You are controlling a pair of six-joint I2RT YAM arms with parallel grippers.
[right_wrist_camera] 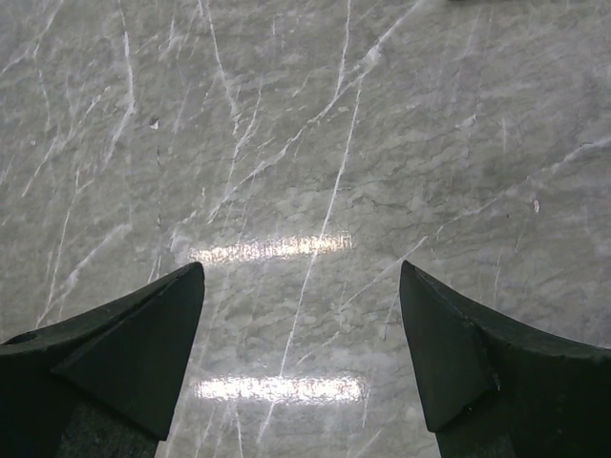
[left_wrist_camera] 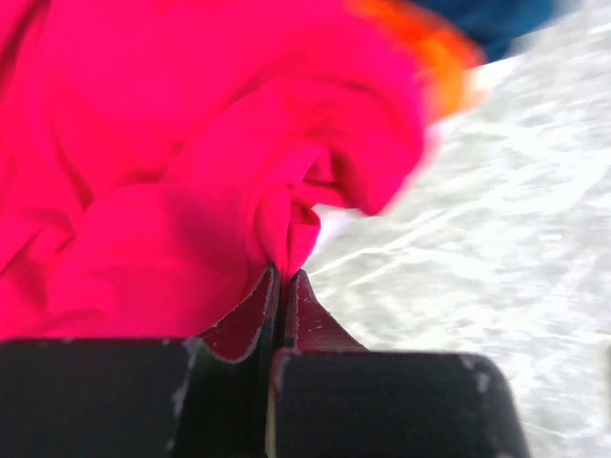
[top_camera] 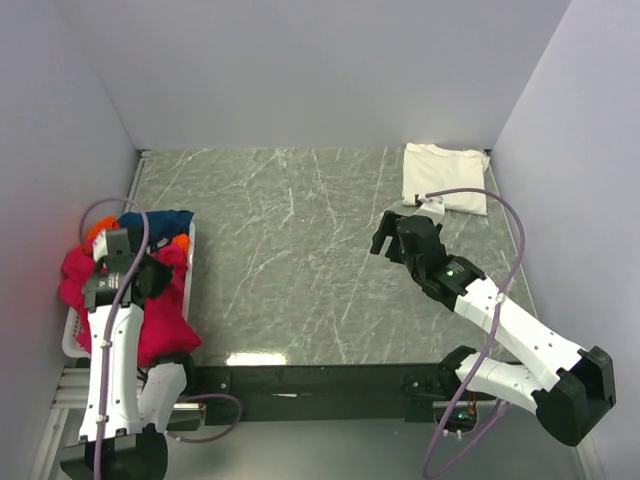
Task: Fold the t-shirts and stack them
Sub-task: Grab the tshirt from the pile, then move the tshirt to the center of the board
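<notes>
From above, your crumpled crimson-pink cotton t-shirt (top_camera: 165,325) runs top-to-bottom at the left, spilling over the white slatted plastic basket (top_camera: 71,340). A folded cream-white t-shirt (top_camera: 445,178) lies upper right on the grey marbled table (top_camera: 290,250).

Left wrist: your left gripper (left_wrist_camera: 284,277) is pressed together, pinching a pink fold.

Right wrist: your right gripper (right_wrist_camera: 301,272) is spread wide over the table, holding nothing.

No readable text, label, brand, number or sign shows in any view
</notes>
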